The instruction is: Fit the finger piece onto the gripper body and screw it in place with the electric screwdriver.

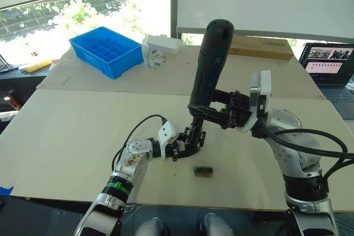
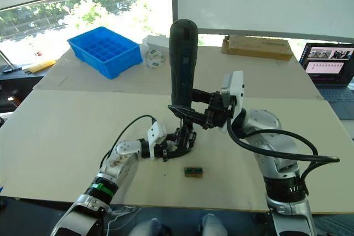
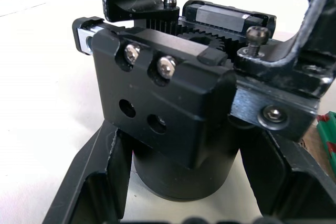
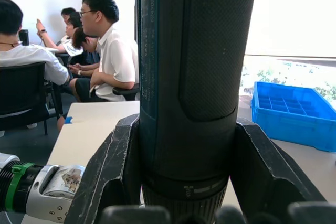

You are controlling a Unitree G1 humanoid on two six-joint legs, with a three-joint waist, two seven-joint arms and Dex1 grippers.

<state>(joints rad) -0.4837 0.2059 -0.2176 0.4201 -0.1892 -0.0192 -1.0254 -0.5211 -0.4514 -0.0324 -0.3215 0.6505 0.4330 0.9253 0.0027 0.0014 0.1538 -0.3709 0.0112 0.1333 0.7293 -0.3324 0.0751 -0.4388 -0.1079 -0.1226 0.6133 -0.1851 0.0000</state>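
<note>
Several ppl seated beyond beige table (image 1: 83, 136).

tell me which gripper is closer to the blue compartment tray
Left, narrowly. The left gripper, shut on the gripper body, sits on the tray's side of the table; the right gripper, holding the electric screwdriver, is farther across.

Close in on the gripper body (image 3: 173, 114), its round base standing on the pale desk (image 3: 42, 108). The left gripper (image 3: 189, 182) has its jaws on either side of that base, pressed to it. Two silver screws (image 3: 149, 60) sit in the blocky clamp, gear teeth (image 3: 205, 43) behind.
</note>
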